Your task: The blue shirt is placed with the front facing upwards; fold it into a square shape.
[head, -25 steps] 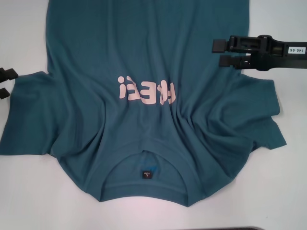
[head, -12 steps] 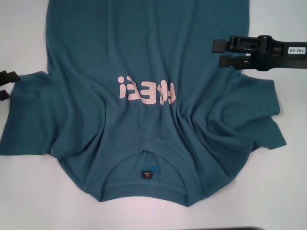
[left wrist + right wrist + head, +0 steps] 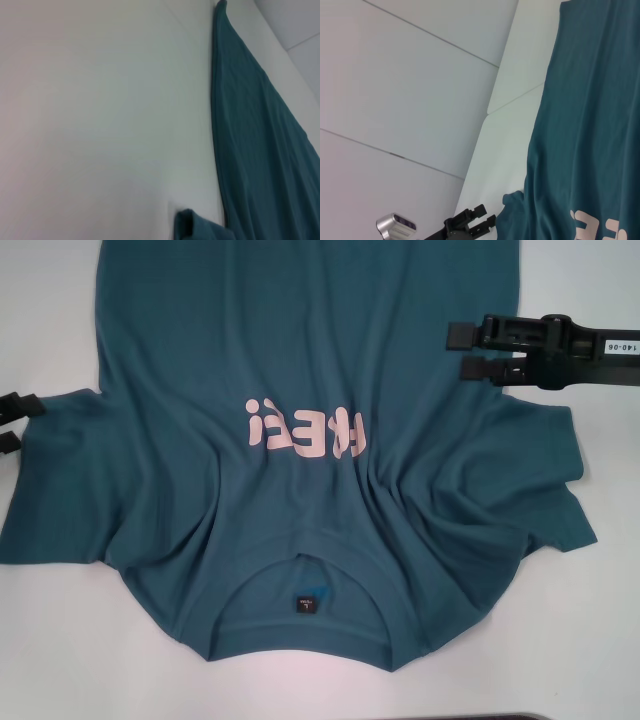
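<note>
The blue shirt (image 3: 300, 390) lies spread front-up on the white table (image 3: 80, 660), with its collar (image 3: 305, 585) nearest me and the pink print (image 3: 305, 428) upside-down. Its right side is wrinkled. My right gripper (image 3: 462, 352) hovers open over the shirt's right side, just above the right sleeve (image 3: 540, 480). At the view's left edge my left gripper (image 3: 18, 423) is open beside the left sleeve (image 3: 60, 500). The left wrist view shows the shirt's edge (image 3: 260, 150) and a sleeve tip (image 3: 200, 227). In the right wrist view the shirt (image 3: 590, 125) and the far-off left gripper (image 3: 475, 220) appear.
Bare white table (image 3: 100, 125) lies left of the shirt and in front of the collar. A dark edge (image 3: 470, 716) runs along the near side of the head view. Pale wall panels (image 3: 395, 75) stand beyond the table.
My left gripper has crept slightly toward me and toward the left sleeve. The right gripper and the shirt have hardly moved.
</note>
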`<state>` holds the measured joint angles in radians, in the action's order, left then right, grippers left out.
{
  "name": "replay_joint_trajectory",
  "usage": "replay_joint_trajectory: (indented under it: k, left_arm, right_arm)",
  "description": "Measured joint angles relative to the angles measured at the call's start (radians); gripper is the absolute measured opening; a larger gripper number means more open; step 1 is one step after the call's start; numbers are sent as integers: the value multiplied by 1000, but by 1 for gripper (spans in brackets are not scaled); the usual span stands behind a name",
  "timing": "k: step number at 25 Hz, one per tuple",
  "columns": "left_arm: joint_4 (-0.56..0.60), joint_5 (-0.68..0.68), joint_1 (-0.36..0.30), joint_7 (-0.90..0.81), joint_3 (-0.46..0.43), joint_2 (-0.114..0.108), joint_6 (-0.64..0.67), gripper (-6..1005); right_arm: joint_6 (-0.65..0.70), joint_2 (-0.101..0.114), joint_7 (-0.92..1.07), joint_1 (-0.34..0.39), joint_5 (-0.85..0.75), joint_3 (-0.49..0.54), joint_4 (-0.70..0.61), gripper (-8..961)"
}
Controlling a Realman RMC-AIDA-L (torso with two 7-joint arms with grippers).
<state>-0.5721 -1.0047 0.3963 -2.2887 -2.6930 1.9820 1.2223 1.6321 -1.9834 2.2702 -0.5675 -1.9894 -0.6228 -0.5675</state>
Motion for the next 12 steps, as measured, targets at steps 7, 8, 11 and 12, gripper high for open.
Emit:
replay_joint_trajectory:
  k: [7, 8, 11, 12]
  left_arm:
    - [7, 0, 7, 0, 35, 2, 2, 765]
    - [7, 0, 8, -1, 41, 2, 5, 765]
    - [8, 0, 10, -9, 68, 1, 8, 765]
    - [8, 0, 11, -10, 72, 1, 10, 765]
  right_arm:
    - [1, 0, 0, 0, 0, 0, 0, 940]
    - [2, 0, 0, 0, 0, 0, 0, 940]
    - [3, 0, 0, 0, 0, 0, 0, 940]
    - [3, 0, 0, 0, 0, 0, 1, 940]
